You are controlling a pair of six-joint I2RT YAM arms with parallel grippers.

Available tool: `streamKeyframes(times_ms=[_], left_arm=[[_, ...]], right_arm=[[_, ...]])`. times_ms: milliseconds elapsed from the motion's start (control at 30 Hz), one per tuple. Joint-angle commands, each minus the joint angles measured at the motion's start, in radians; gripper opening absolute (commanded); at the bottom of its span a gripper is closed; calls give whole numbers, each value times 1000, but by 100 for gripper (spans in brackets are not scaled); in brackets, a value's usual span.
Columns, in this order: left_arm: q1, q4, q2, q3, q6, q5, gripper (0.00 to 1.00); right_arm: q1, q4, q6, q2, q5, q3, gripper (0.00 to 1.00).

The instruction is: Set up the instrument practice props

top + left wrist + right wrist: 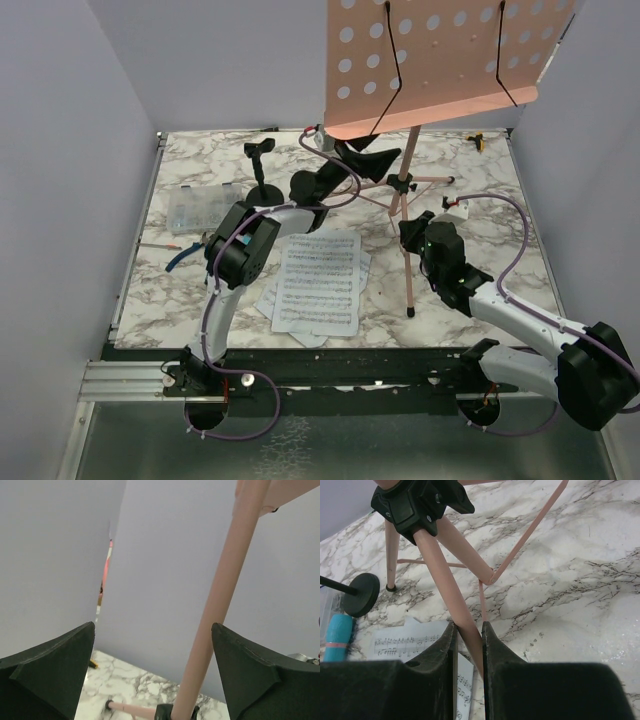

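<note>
The pink music stand stands upright at the back middle, its hole-punched panel [430, 60] high over the pole [405, 170]. My left gripper [368, 160] is open with the pole [220, 605] just beyond its fingertips [50, 675], nearer the right one, not touching. My right gripper [410, 232] is shut on the near tripod leg [445, 570], just below the black hub [415, 502]. White sheet-music pages [318, 282] lie flat in the middle. The blue microphone [183, 257] lies at the left. The black mic stand [262, 170] stands upright on its round base [361, 594].
A clear compartment box [195, 208] sits at the left, behind the microphone. A small yellow object [477, 141] lies at the back right corner. Grey walls close in the table on the left, back and right.
</note>
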Motion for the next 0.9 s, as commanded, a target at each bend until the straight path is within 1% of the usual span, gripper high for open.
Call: streamKeyframes(times_ms=[0,267,500,667,733,767,867], left_arm=[[1,170,-115,-140,52,-83,99],[1,162,-240,-416,116,-207,99],[-4,84,-333,-579,146,-239,99],[-23,-15,-419,-687,139,-329,99],[-42,-104,-459,-709,173,-358,99],[-54,-159,-478,-711,201,-361,99],[-85,-303,-524,-713,281,-410,99]], right_arm=[[-11,-74,23,21,37,-28,1],[-13,-75,18,20,22,-23,1],[-13,-63,-11,17,-2,-24,1],[-13,-61,-19,12,-1,-26,1],[-13,-59,-25,12,-6,-26,2],[-13,-58,-29,12,-8,-25,3],[-13,-46,-50,4,-21,-26,11]])
